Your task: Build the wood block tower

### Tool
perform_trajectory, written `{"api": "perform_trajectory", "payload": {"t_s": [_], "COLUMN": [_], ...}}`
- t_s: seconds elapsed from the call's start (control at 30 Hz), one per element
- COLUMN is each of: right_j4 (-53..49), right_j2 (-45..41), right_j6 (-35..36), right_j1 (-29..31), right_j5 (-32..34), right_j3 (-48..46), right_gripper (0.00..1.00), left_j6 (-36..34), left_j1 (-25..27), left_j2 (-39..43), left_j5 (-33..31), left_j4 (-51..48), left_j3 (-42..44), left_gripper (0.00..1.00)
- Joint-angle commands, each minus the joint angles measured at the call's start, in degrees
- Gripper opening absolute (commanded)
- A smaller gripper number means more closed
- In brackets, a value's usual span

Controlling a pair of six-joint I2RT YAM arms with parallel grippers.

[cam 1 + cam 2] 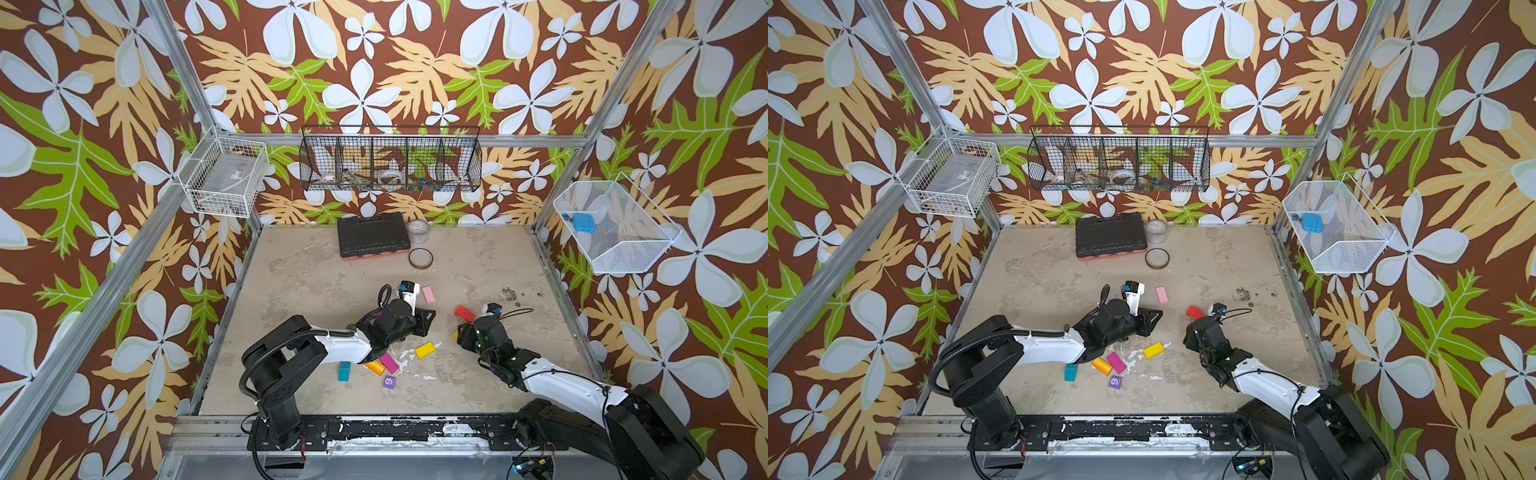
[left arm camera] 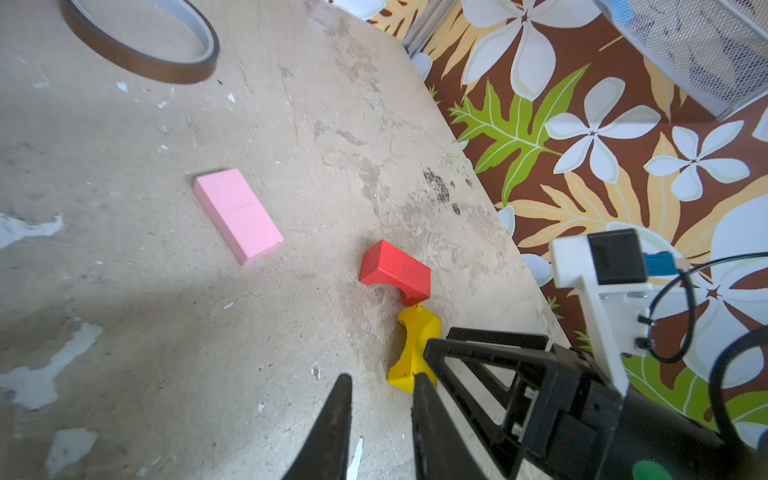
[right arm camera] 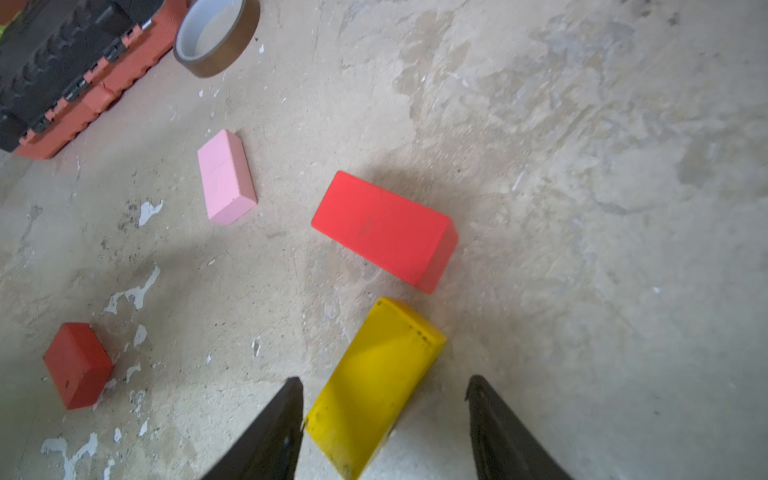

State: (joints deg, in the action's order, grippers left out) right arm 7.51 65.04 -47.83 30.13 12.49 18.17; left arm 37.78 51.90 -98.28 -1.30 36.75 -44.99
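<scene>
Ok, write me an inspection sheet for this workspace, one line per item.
surface: worn beige tabletop, white chipped patches.
job's things: pink block, red block, teal block, purple cube lie loose; nothing stacked.
clutter: black tool case, two tape rolls at back.
grippers: left gripper partly open, empty; right gripper open astride yellow block.
cables: black cable loops at each wrist, clear of blocks.
surroundings: floral walls, black wire basket, two white baskets.

White forearm shells (image 1: 345,345), black joints (image 1: 397,316), ribbed black conduit (image 1: 244,376), thin cables (image 1: 515,311), possibly green lights (image 2: 648,471)
</scene>
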Motion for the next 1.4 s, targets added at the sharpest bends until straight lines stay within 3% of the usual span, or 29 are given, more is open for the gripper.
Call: {"api": "perform_trajectory", "payload": {"t_s": [0.0, 0.43, 0.63, 0.8, 0.87, 1.37], "right_j4": [-0.12, -0.3, -3.97, -5.62, -5.9, -8.16], "right_j2": [1.89, 11.82, 17.16, 17.18, 15.71, 11.05], "right_j6": [-0.25, 4.15, 7.13, 6.79, 6.79, 5.86], "right_j1": [1.12, 2.49, 5.59, 5.79, 5.86, 6.09], "right_j5": [2.74, 0.78, 3.43, 6.64, 6.75, 9.33], "right_j3": [1.28, 7.37, 12.69, 12.59, 11.92, 8.11], "right_gripper": [0.61, 0.39, 0.35, 0.59, 0.63, 0.64], "left_j6": [-1.84, -2.93, -3.06, -3.06, -3.06, -3.2], "left_j1": [0.0, 0.0, 0.02, 0.04, 0.04, -0.03], "left_j2": [1.64, 2.48, 2.24, 2.06, 2.04, 1.79], "left_j5": [-3.07, -3.36, -3.36, -3.34, -3.31, -3.71], "left_j4": [1.53, 0.95, 0.71, 0.6, 0.6, 0.27], "left_j3": [0.65, 0.48, 0.34, 0.17, 0.17, -0.17], "left_gripper": [0.28, 0.28, 0.28, 0.28, 0.28, 0.28]}}
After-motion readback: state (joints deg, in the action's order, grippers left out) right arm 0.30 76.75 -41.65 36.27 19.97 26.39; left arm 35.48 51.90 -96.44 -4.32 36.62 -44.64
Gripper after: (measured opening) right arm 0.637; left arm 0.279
